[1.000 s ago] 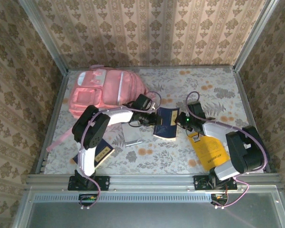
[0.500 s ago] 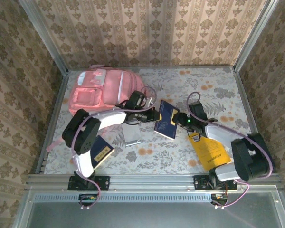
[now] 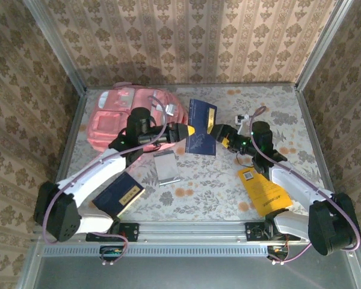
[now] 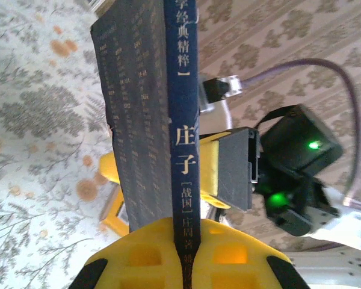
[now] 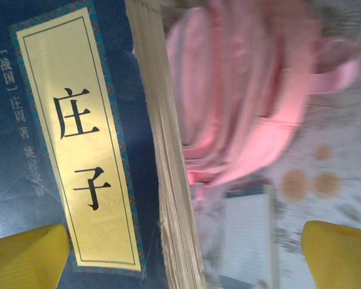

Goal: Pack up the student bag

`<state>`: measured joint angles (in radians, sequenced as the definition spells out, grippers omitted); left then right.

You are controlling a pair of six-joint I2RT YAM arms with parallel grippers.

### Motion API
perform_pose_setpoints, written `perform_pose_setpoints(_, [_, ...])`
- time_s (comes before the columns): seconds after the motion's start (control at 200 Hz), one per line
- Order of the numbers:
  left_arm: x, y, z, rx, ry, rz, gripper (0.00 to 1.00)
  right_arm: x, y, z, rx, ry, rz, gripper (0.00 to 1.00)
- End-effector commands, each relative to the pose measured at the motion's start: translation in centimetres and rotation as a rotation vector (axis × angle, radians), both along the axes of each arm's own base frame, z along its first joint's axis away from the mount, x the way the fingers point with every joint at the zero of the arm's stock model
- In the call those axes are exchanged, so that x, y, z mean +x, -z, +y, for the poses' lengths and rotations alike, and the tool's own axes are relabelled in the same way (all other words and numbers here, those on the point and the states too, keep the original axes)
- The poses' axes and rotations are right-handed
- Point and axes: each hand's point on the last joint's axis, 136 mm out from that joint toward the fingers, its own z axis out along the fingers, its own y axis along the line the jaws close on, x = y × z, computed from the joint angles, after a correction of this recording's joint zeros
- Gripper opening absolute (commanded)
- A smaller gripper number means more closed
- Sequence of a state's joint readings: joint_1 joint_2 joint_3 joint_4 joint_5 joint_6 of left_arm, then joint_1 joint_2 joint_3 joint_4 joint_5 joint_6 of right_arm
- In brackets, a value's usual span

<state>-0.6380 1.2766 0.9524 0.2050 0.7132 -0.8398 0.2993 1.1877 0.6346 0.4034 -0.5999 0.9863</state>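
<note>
Technician: Inventory by count?

Inspector: One student bag [image 3: 117, 114], pink, lying at the far left of the worktop [image 3: 289, 108]. Two dark blue books: the held book [image 3: 201, 126], just right of the bag, and the spare book [image 3: 120, 195], flat at the near left. One grey notebook [image 3: 166, 167] between them. One yellow booklet [image 3: 265, 191] at the near right. Two grippers.

Technician: Left gripper condition?

Inspector: The left gripper [image 4: 180, 241] is clamped on the held book. Its yellow fingers [image 4: 138, 256] pinch the middle of the spine, which carries white Chinese lettering.

Technician: Right gripper condition?

Inspector: The right gripper [image 5: 180, 256] is spread wide and grasps nothing. The book's labelled front cover sits beside one yellow fingertip, and the other fingertip stands well apart. In the left wrist view, a padded finger [image 4: 231, 174] lies just beside the spine; whether it touches cannot be told.

Technician: Deviation from one second ago?

Inspector: Both grippers then met at the book near the worktop's centre. The right gripper has since let go. The left arm has stretched out and lifted the book high above the worktop, closer to the bag's right side. The bag, spare book, notebook and booklet are unmoved.
</note>
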Motion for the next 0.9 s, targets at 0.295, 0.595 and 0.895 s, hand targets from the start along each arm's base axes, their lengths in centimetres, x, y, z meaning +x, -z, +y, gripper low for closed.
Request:
perform_pose_setpoints(0.295, [-2.3,-2.6,3.8,-0.067,-0.003,-0.037,0.00,-5.0,-11.5,3.3,0.233,-0.242,-0.298,0.62])
perform_pose_setpoints(0.595, [-2.5,-2.8,3.3,-0.143,0.060,-0.004,0.20,-6.2,-11.5,3.6,0.152,-0.238,-0.320,0.00])
perform_pose_setpoints(0.895, [-4.1,-5.5,3.1,-0.225,0.149,-0.066,0.27,-8.3,-11.5,4.0,0.104,-0.307,-0.325,0.00])
